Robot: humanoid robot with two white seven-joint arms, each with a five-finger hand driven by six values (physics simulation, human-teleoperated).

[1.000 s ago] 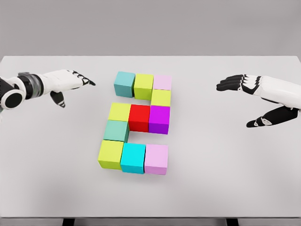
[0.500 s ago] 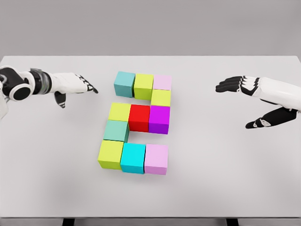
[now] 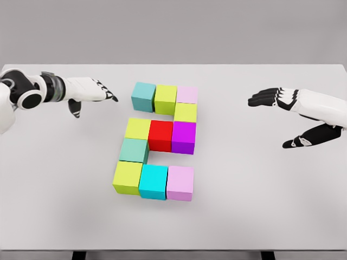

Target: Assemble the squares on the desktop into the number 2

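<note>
Coloured cubes lie together on the white table (image 3: 260,189) in the shape of a 2. The top row is a teal cube (image 3: 143,96), a lime cube (image 3: 165,99) and a pale pink cube (image 3: 187,94). Below them come a yellow-green cube (image 3: 185,112), then a row with a yellow cube (image 3: 137,129), a red cube (image 3: 160,135) and a purple cube (image 3: 184,137). A green-teal cube (image 3: 134,150) leads down to a lime cube (image 3: 127,177), a cyan cube (image 3: 153,181) and a pink cube (image 3: 180,183). My left hand (image 3: 95,93) hovers open just left of the teal cube. My right hand (image 3: 282,116) is open, far to the right.
My left hand has moved right and slightly up, closer to the teal cube at the top left. The right hand and all cubes have stayed put.
</note>
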